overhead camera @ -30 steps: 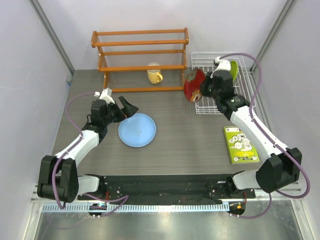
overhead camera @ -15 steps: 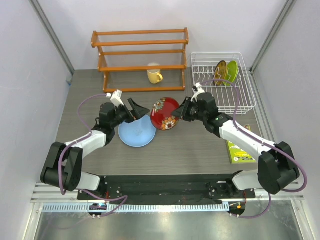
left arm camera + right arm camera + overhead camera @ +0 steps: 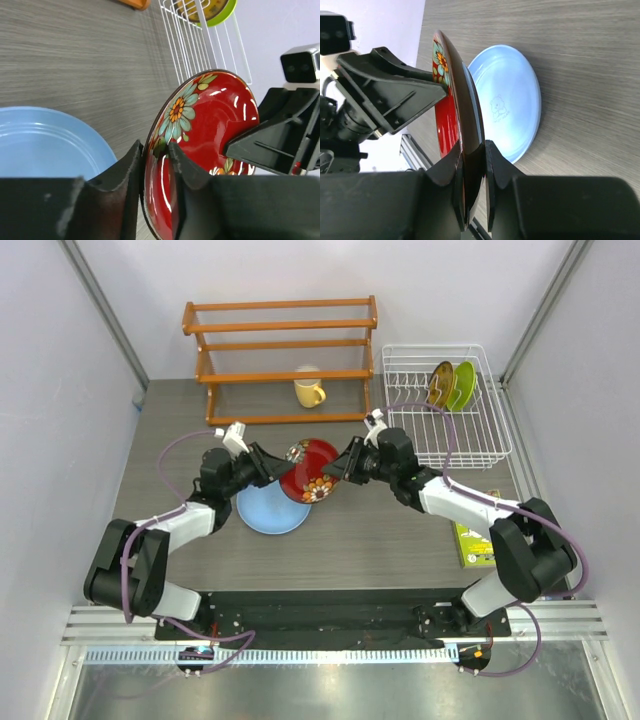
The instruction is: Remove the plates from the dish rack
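Grip from two sides: glossy dark red round plate (image 3: 308, 470) on edge in the air, left end effector (image 3: 272, 468) clamped on one rim, right end effector (image 3: 345, 462) clamped on the opposite rim. Position over the far-right edge of smooth light blue round plate (image 3: 262, 512), flat on grey wood-grain worktop (image 3: 380, 530).

Top view: white wire dish rack (image 3: 470, 445) at far right, yellow-brown patterned plate (image 3: 440, 383) and lime green plate (image 3: 463, 383) upright in its slots; yellow mug (image 3: 308, 392) at orange wooden slatted shelf (image 3: 280, 325).

Left wrist view: painted daisies with teal petals on the red face; black fingers (image 3: 125, 175) either side of the rim; concentric rings on the blue plate.

Right wrist view only: small bear print at the blue plate's centre; thin edge-on profile of the red plate.
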`<action>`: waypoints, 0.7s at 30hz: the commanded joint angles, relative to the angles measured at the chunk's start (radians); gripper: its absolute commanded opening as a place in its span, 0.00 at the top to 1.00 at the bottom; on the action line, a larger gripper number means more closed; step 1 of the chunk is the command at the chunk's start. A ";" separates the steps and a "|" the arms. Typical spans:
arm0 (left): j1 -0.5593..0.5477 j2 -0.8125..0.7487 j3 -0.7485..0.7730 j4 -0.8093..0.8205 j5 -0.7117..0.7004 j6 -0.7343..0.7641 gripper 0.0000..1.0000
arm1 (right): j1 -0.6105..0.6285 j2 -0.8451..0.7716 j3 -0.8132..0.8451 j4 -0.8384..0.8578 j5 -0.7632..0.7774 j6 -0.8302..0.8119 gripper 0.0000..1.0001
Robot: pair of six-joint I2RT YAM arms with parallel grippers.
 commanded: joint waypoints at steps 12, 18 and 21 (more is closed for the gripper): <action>-0.010 0.018 0.003 0.041 0.058 0.015 1.00 | -0.002 0.007 0.114 0.092 -0.048 -0.027 0.67; -0.007 -0.088 0.052 -0.266 -0.118 0.164 1.00 | -0.034 -0.038 0.206 -0.247 0.173 -0.229 0.41; 0.005 -0.138 0.060 -0.351 -0.161 0.201 1.00 | -0.063 -0.068 0.216 -0.328 0.263 -0.292 0.39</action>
